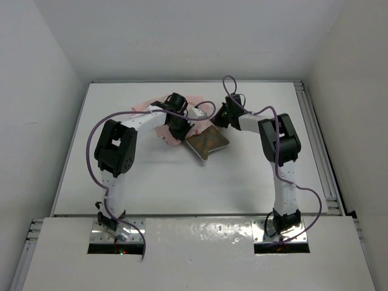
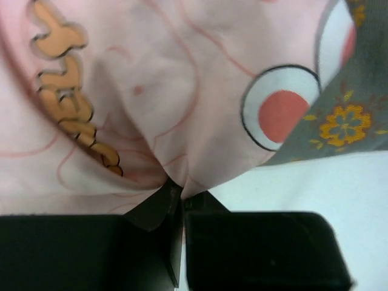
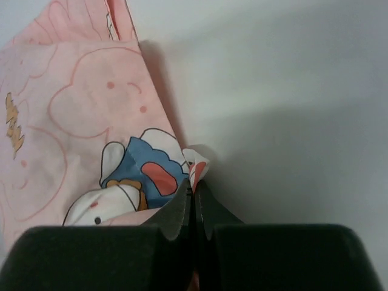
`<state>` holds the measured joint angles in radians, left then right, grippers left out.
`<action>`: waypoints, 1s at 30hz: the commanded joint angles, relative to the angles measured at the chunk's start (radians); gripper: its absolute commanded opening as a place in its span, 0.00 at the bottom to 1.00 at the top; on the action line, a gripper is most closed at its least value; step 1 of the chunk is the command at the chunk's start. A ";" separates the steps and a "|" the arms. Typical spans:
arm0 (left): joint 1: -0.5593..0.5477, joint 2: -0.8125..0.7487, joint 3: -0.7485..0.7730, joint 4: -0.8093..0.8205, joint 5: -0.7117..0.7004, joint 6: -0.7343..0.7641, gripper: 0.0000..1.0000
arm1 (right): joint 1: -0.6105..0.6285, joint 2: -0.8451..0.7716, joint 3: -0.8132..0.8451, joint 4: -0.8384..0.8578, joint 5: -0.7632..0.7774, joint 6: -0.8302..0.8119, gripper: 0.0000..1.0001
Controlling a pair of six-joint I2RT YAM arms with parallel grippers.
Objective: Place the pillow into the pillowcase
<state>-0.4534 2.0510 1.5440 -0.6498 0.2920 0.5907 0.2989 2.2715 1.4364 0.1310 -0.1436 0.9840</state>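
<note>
The pink printed pillowcase [image 1: 162, 128] lies bunched at the far middle of the table. The grey-olive pillow [image 1: 207, 143] sticks out of it toward the right front, tilted. In the left wrist view a corner of the pillow [image 2: 351, 115] with yellow flowers shows under the pink cloth [image 2: 170, 91]. My left gripper [image 1: 177, 126] is shut on a fold of the pillowcase, seen close in the left wrist view [image 2: 177, 193]. My right gripper [image 1: 218, 117] is shut on the pillowcase's edge [image 3: 195, 162], with the pink cloth [image 3: 79, 121] spreading to its left.
White walls close in the table [image 1: 182, 182] on the left, back and right. A metal rail [image 1: 318, 151] runs along the table's right edge. Purple cables [image 1: 94, 133] loop above both arms.
</note>
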 commanded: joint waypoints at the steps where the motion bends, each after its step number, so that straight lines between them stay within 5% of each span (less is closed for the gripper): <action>1: 0.044 -0.008 0.140 -0.129 0.112 -0.035 0.00 | -0.018 -0.143 -0.079 0.024 0.076 -0.022 0.00; 12: 0.148 -0.241 0.462 -0.366 0.406 -0.026 0.00 | -0.055 -0.601 -0.119 -0.040 0.115 -0.277 0.00; 25: 0.283 -0.232 0.649 -0.350 0.633 -0.175 0.00 | -0.102 -0.748 0.117 -0.289 0.038 -0.335 0.00; 30: 0.389 -0.224 0.872 -0.309 0.731 -0.255 0.00 | -0.103 -0.851 0.222 -0.286 0.088 -0.396 0.00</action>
<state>-0.1692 1.8782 2.2589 -1.0470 0.9363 0.4026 0.2390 1.5501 1.5517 -0.2123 -0.1631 0.6617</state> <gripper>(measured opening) 0.009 0.003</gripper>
